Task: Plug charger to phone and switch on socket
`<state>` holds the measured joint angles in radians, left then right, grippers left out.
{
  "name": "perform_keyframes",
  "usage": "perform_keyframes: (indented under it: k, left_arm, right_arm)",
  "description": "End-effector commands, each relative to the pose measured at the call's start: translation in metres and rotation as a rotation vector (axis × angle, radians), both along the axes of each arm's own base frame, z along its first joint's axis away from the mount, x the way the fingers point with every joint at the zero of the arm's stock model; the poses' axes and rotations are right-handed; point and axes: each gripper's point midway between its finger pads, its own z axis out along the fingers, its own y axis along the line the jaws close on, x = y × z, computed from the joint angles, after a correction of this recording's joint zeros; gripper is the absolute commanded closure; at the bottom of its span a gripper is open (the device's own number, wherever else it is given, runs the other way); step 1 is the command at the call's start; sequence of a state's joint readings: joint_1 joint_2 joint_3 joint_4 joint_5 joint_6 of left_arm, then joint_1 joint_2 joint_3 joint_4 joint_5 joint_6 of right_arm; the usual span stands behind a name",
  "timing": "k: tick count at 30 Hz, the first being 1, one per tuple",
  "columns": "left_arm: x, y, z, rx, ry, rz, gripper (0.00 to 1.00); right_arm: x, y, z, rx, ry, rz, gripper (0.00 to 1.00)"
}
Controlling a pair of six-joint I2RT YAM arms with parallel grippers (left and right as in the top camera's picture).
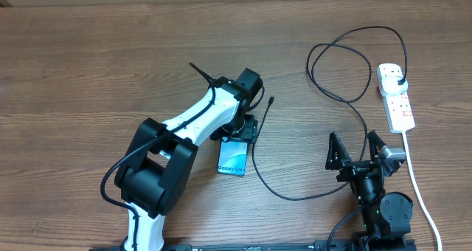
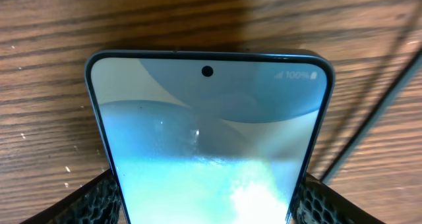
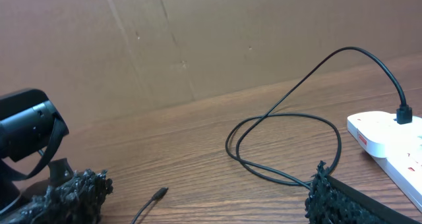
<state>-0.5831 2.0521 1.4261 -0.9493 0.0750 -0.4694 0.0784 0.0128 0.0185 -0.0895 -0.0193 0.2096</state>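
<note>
The phone (image 1: 232, 159) is held in my left gripper just off the wooden table, its light-blue screen up. My left gripper (image 1: 234, 135) is over its far end, with a finger on each long side of it. In the left wrist view the phone (image 2: 208, 138) fills the gap between the two fingers. The charger is a thin black cable (image 1: 295, 195) that loops across the table. Its connector tip (image 1: 271, 100) lies free just right of the left gripper, and also shows in the right wrist view (image 3: 160, 194). Its black plug (image 1: 399, 80) sits in the white socket (image 1: 399, 103). My right gripper (image 1: 358, 149) is open and empty.
The socket's thick white cord (image 1: 417, 184) runs down the right side toward the front edge. Cable loops (image 3: 283, 141) lie between the right gripper and the socket (image 3: 389, 138). A brown cardboard wall stands behind the table.
</note>
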Motion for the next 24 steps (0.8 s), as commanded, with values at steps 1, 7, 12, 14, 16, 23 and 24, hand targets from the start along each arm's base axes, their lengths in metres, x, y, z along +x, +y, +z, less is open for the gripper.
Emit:
perform_keyframes:
  k: [1, 7, 12, 14, 16, 23, 24]
  left_arm:
    - [0.005, -0.018, 0.014, -0.065, 0.008, 0.03, 0.47]
    - [0.007, -0.023, 0.028, -0.095, 0.026, 0.052, 0.51]
    - [0.011, -0.028, 0.041, -0.148, 0.047, 0.075, 0.52]
    - [0.012, -0.03, 0.045, -0.174, 0.062, 0.096, 0.52]
    - [0.012, -0.033, 0.049, -0.214, 0.088, 0.12, 0.52]
    - [0.008, -0.051, 0.072, -0.468, 0.252, 0.21, 0.52]
    - [0.008, -0.053, 0.076, -0.507, 0.277, 0.229, 0.52]
  right_arm:
    - [0.0, -0.001, -0.001, 0.003, -0.006, -0.005, 0.0]
    - [0.0, -0.001, -0.001, 0.003, -0.006, -0.005, 0.0]
    - [0.0, -0.001, -0.001, 0.003, -0.006, -0.005, 0.0]
    - [0.0, -0.001, -0.001, 0.003, -0.006, -0.005, 0.0]
    - [0.0, -0.001, -0.001, 0.003, -0.006, -0.005, 0.0]
    - [0.0, -0.001, -0.001, 0.003, -0.006, -0.005, 0.0]
    - [0.0, -0.001, -0.001, 0.003, -0.006, -0.005, 0.0]
